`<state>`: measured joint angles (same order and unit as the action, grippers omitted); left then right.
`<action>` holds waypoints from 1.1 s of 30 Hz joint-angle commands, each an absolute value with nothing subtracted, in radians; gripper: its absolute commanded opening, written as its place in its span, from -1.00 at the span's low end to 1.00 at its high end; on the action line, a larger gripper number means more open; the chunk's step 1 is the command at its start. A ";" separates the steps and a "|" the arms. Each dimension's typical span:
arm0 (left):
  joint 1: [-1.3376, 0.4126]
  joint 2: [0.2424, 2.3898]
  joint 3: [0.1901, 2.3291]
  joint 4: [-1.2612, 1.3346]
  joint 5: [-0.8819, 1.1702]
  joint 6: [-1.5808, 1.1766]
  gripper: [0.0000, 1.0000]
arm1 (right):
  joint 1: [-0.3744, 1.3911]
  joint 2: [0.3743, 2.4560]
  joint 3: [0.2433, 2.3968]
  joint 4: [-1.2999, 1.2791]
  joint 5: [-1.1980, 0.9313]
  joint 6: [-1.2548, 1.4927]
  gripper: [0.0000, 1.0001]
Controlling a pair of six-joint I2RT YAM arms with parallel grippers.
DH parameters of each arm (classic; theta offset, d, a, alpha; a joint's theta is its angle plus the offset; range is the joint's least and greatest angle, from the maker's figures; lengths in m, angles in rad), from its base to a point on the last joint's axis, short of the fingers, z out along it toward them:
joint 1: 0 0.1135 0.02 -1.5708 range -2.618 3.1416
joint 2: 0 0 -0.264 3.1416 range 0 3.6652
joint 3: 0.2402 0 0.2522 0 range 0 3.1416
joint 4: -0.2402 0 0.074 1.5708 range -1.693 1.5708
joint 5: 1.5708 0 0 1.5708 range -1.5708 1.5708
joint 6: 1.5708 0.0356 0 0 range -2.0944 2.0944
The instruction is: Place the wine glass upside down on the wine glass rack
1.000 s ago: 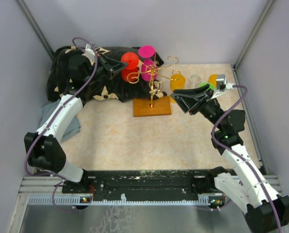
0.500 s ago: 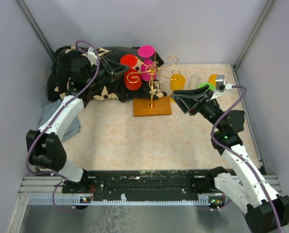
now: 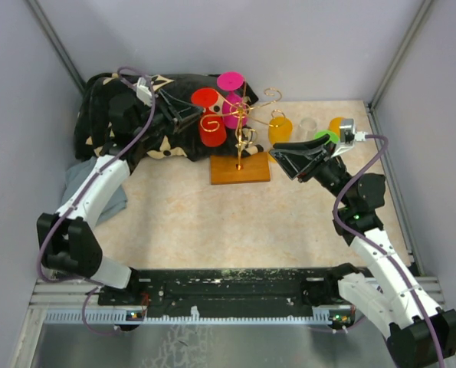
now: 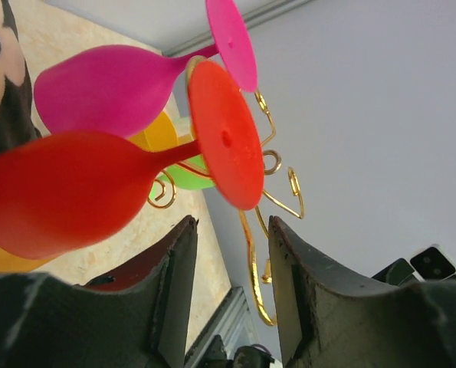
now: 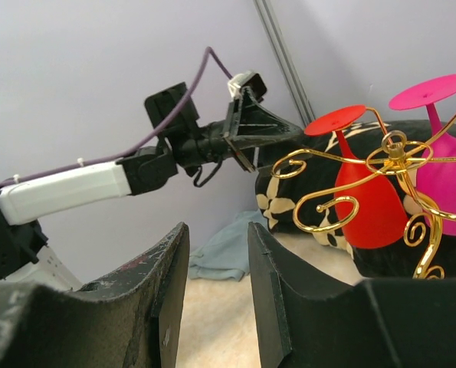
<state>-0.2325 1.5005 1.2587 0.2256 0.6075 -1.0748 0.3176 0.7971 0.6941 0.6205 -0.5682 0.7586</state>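
The red wine glass (image 3: 211, 126) hangs upside down, foot up, on a curled arm of the gold wire rack (image 3: 245, 115), which stands on its wooden base (image 3: 240, 170). A pink glass (image 3: 232, 103) hangs beside it. My left gripper (image 3: 186, 115) is open and empty just left of the red glass. In the left wrist view the red glass (image 4: 67, 192) and pink glass (image 4: 105, 88) lie beyond the open gripper (image 4: 233, 226). My right gripper (image 3: 287, 159) is open and empty to the right of the rack. Its wrist view shows the gripper (image 5: 216, 230), red glass (image 5: 369, 203) and rack (image 5: 396, 153).
An orange glass (image 3: 280, 129), a clear glass (image 3: 308, 125), a green one (image 3: 325, 136) and another orange one (image 3: 336, 124) stand behind the right gripper. A black flowered cloth (image 3: 116, 100) lies at the back left and a grey-blue cloth (image 3: 109, 201) in front of it.
The red glass has come down and right from the left gripper's grasp onto the rack arm. The left gripper is now open beside it. The right arm has not moved.
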 commanded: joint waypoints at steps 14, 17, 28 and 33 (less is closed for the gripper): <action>-0.196 1.073 1.226 -0.100 0.332 -0.692 0.03 | 0.313 0.755 0.863 0.209 -0.329 0.570 -0.25; -0.196 1.016 1.186 -0.118 0.333 -0.672 0.03 | 0.314 0.778 0.927 0.062 -0.189 0.522 -0.25; -0.195 0.875 1.065 -0.145 0.363 -0.625 0.03 | 0.190 1.016 1.233 -0.347 0.126 0.457 -0.25; -0.196 0.855 1.046 -0.159 0.392 -0.617 0.03 | 0.153 1.141 1.266 -0.383 0.142 0.430 -0.25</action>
